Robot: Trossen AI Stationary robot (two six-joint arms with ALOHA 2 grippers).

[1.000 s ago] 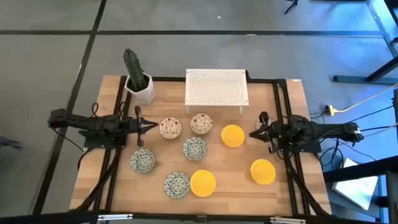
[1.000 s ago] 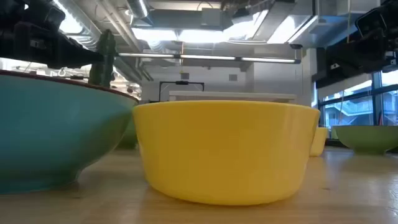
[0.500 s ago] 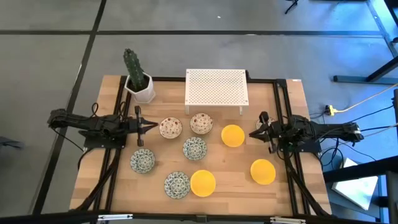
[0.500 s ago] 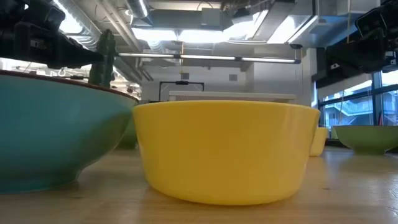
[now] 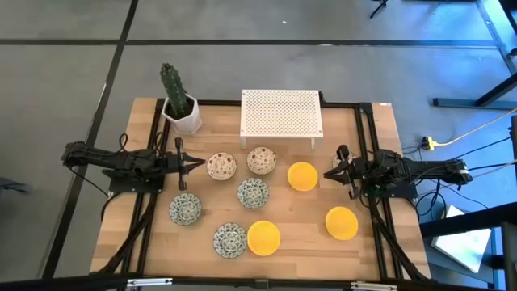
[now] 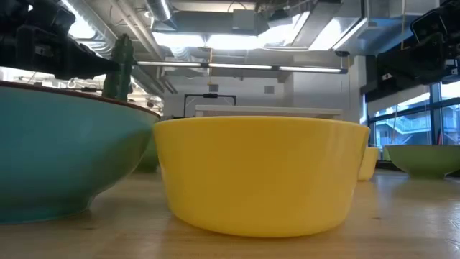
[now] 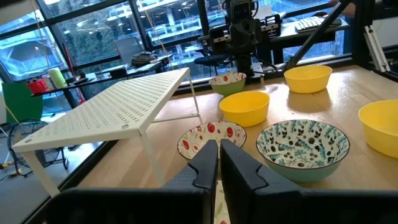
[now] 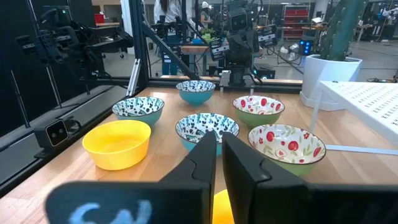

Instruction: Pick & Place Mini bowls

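Yellow and patterned bowls [image 5: 253, 192] are spread mid-table for picking; left gripper [image 5: 197, 162] and right gripper [image 5: 328, 173] are held nearly closed, empty.

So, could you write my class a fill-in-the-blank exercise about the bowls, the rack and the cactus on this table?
1. The number of plain yellow bowls on the table is ____.
2. The cactus stands in a pot coloured ____.
3. The two red-flowered bowls lie nearest the white ____.
4. The left gripper and right gripper each hold ____.

Missing words: three; white; rack; nothing
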